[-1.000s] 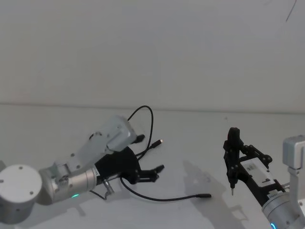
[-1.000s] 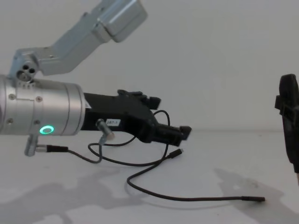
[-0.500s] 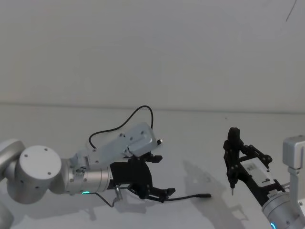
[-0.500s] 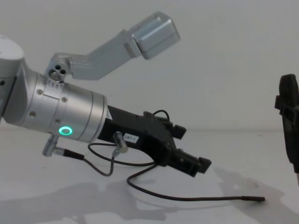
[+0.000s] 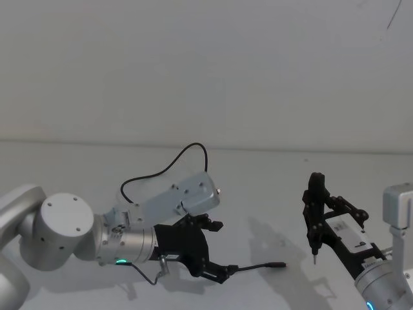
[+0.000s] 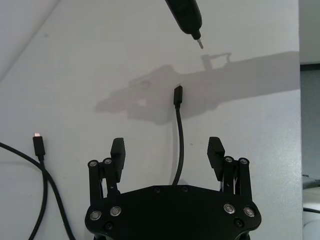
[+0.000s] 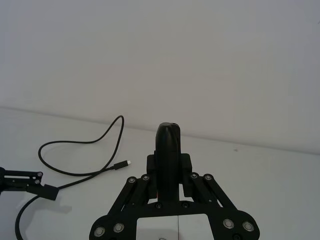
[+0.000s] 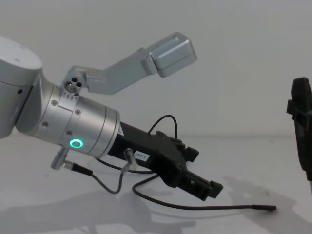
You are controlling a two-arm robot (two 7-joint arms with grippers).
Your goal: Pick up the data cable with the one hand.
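From where I stand, the left claw leans down low over the white table. Its two black fingers are spread wide apart and grip nothing. The data cable lies on the table and runs straight out between those fingers, touching neither. One slim plug rests a little beyond the fingertips, dead ahead of the claw. The rest of the cord passes back under the claw's body and curls round behind it. It ends in the second plug, which lies outside one finger, off to the side. Farther ahead, past the near plug, the right claw stands idle, its fingers closed on a dark, upright pen-like tool.
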